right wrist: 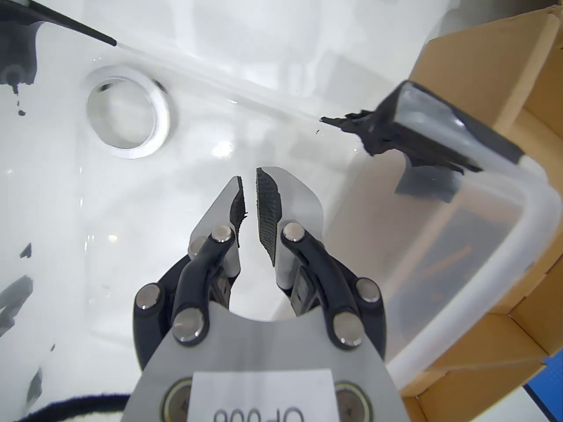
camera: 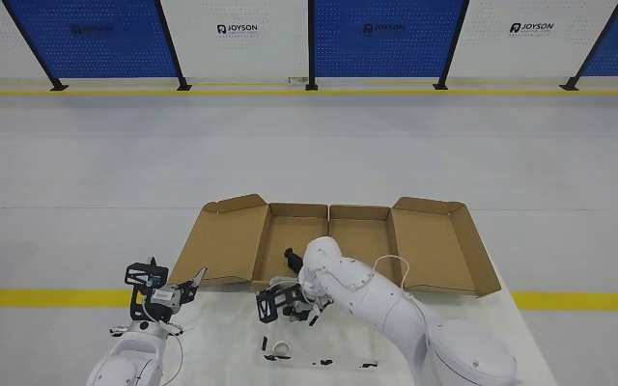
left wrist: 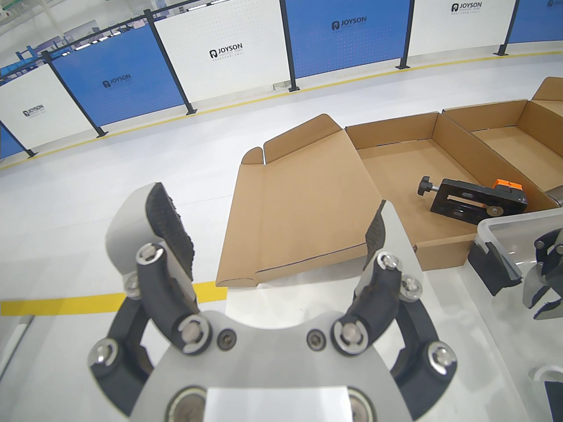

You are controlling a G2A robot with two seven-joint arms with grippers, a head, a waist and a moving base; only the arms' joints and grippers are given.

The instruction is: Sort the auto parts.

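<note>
White plastic ring lies flat in the clear plastic bin, near the right pincer, whose jaws stand almost pressed together, empty. Left pincer hangs spread beside the brown cardboard box. Step: picking a part; next, the jaws likely must spread around the ring.

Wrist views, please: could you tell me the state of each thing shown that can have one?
Left end effector: open, empty.
Right end effector: shut, empty, inside the clear bin.
Left box: open, holds a black clamp.
Right box: open.
Ring: lying flat in the bin.
</note>
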